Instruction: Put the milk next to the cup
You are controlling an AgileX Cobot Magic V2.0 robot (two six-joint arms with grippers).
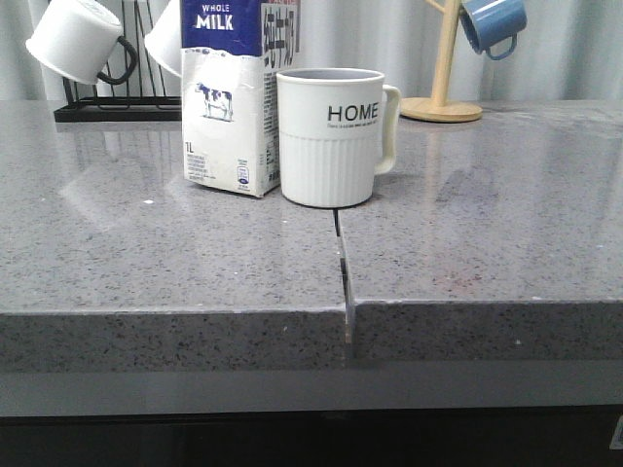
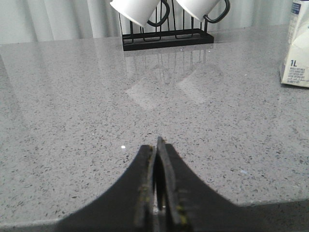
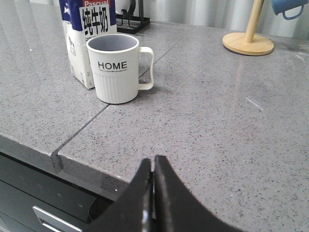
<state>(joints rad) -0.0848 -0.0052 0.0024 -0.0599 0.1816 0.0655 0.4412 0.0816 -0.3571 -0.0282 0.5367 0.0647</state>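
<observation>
at the near edge of the grey speckled stone countertop (image 1: 146, 253) a narrow seam (image 1: 343, 277) runs from the front lip toward the back, between two slabs. in the left wrist view the left gripper (image 2: 156, 147) has its two dark fingers pressed together, with nothing between them, above bare counter. in the right wrist view the right gripper (image 3: 152, 164) is closed in the same way, fingers touching and holding nothing, over the front part of the counter near the edge. farther in, at the far end of the seam, stands the large white ceramic mug with black "home" lettering and a ribbed lower half (image 1: 329, 136), upright, its white handle turned to the right in the front view. just beside it on the left, and a little behind, stands the tall rectangular white milk carton with a blue top band and a cow picture (image 1: 226, 107), also upright on the counter; the two are very close, but i cannot tell if they touch. behind them, at the back left, a black wire rack (image 1: 107, 105) holds white mugs with black handles (image 1: 73, 41), tilted. at the back right a light wooden mug stand with a round base (image 1: 443, 97) carries a small blue mug (image 1: 493, 23). both are well apart from the grippers.
</observation>
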